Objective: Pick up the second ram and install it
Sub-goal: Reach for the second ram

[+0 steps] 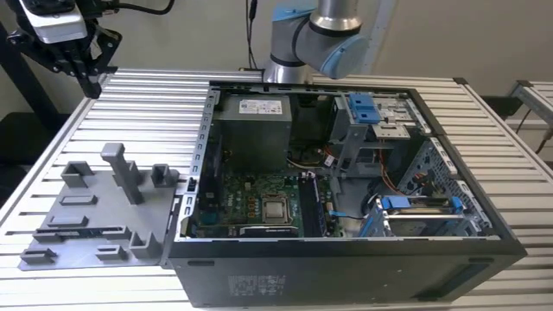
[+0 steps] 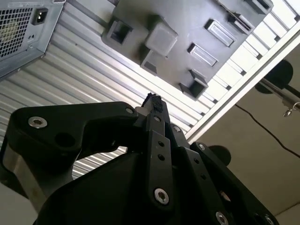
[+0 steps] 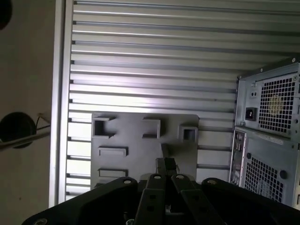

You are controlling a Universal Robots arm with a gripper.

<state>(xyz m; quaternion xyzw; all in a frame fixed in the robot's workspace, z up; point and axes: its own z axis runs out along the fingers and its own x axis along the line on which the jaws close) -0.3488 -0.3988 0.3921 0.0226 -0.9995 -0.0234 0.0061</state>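
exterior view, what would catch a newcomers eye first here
The open computer case sits in the exterior view's middle and right, lying on a slatted metal table with its motherboard exposed. On the exterior view's left lies a grey holder tray with an upright post, and the gripper hangs shut high above the table at that view's upper left.

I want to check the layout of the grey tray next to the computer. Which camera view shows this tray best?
The exterior view: the whole grey tray lies there with its upright posts. The first wrist view looks down on it, but the claw hides one edge. The second wrist view cuts part of it off.
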